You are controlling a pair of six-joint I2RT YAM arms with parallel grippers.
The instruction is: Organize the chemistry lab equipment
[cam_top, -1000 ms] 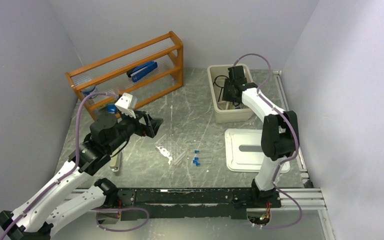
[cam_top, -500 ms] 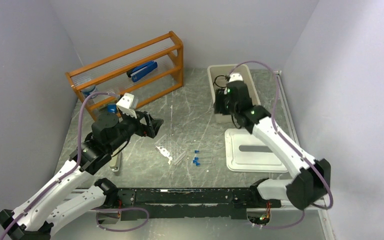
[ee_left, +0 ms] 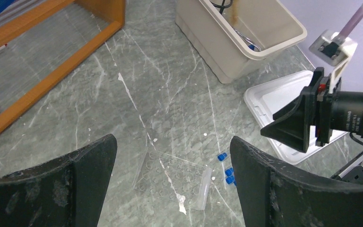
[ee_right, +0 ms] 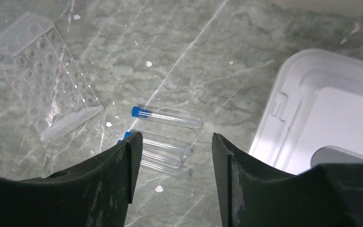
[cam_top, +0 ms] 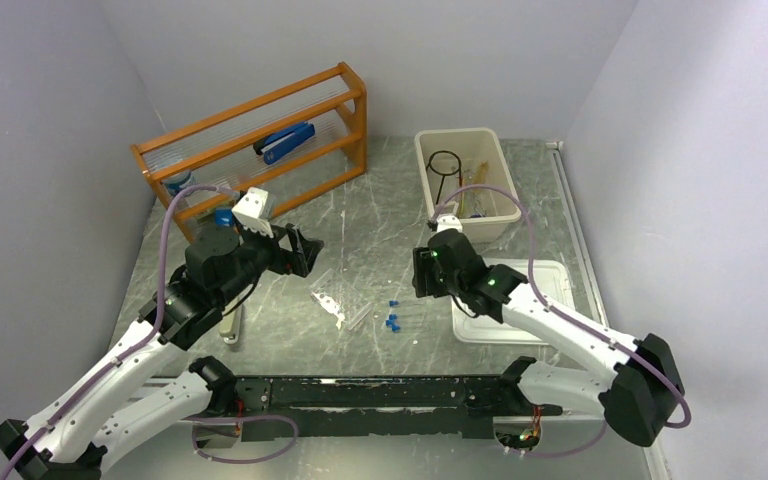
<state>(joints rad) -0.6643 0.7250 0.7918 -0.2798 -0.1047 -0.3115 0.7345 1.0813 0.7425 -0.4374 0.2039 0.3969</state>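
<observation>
Grey, marble-look table (cam_top: 380, 200) fills the floor of a small booth with plain pale walls. At the back sits a wooden shelf (cam_top: 260, 110) with a blue stapler (cam_top: 285, 142) on it. Next to the shelf is a beige bin (ee_left: 208, 42) with a black wire ring stand (cam_top: 445, 162) and some thin bits inside. In the middle of the table lies the clear plastic tube rack (ee_right: 42, 90), flat on its side. Just beside it are the clear blue-capped tubes (ee_right: 165, 116), lying down close together. A white tray (ee_right: 321, 94) sits to their right. The right gripper (ee_right: 176, 142) hangs over the tubes with its jaws apart and nothing between them. One tube lies just ahead of the jaws, and two or three more run under them. The left gripper (ee_left: 172, 142) is up in the air near the shelf. It looks down at the rack, spread wide, and it is empty too. The step in hand looks like picking up one of the loose tubes with the right arm. For that, the gripper needs to come down with one finger on each side of a single tube and then close softly. The tubes are round and can roll, and they lie very close, so a finger could bump the next one. The pictures do not tell if the tube should go in the rack or the bin.
</observation>
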